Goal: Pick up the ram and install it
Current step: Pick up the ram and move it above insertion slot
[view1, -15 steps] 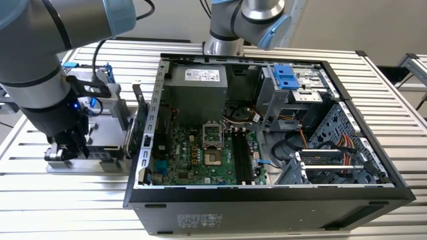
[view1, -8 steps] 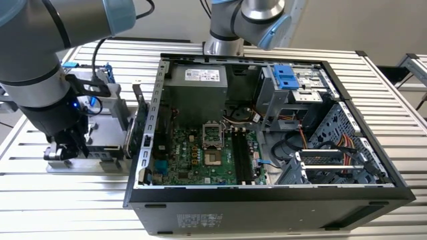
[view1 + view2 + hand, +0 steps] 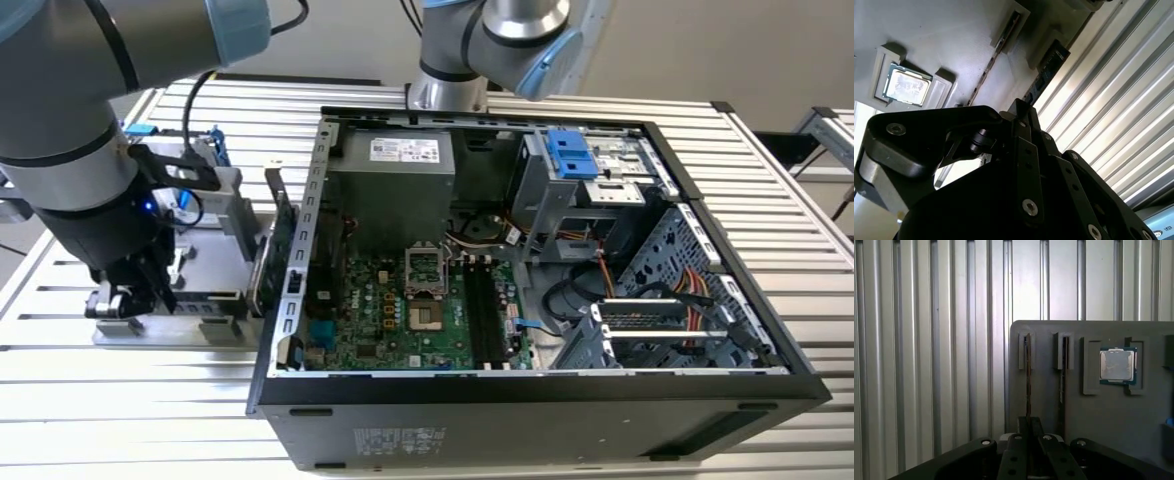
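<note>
The ram (image 3: 1028,380) is a thin dark stick standing on edge in the slot nearest the edge of a grey fixture tray (image 3: 1104,430). In both wrist views my gripper (image 3: 1029,422) has its two black fingers pressed together around one end of the stick, which still sits in its slot. The second wrist view shows the ram (image 3: 1041,80) running from its slot into the gripper (image 3: 1021,107). In the exterior view the gripper (image 3: 127,300) is low over the tray (image 3: 174,325), to the left of the open computer case (image 3: 534,390). The motherboard's long memory slots (image 3: 483,310) lie inside the case.
A second thin stick (image 3: 1063,375) stands in the neighbouring slot, and a processor chip (image 3: 1118,365) lies in a pocket of the tray. More parts stand upright between the tray and the case (image 3: 280,240). Another arm's base (image 3: 447,90) stands behind the case on the slatted table (image 3: 134,420).
</note>
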You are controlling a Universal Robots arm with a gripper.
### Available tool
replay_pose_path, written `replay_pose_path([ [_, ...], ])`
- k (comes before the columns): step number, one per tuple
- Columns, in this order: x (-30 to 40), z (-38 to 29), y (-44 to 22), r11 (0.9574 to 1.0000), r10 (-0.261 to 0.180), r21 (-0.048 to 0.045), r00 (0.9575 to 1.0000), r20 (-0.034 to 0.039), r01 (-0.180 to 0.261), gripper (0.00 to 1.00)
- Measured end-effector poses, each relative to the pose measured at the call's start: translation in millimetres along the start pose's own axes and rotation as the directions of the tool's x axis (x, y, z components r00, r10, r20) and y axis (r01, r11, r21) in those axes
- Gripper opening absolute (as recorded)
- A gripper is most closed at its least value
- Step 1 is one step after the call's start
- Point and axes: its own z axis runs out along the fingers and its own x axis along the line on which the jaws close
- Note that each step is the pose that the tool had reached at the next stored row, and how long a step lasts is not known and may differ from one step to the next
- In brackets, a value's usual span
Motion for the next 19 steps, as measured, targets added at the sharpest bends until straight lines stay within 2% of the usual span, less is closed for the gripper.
replay_pose_path([
  [19,0.0,-5.9,0.2,1.0000,0.000,0.0000,1.0000,0.0000,0.000,0.00],
])
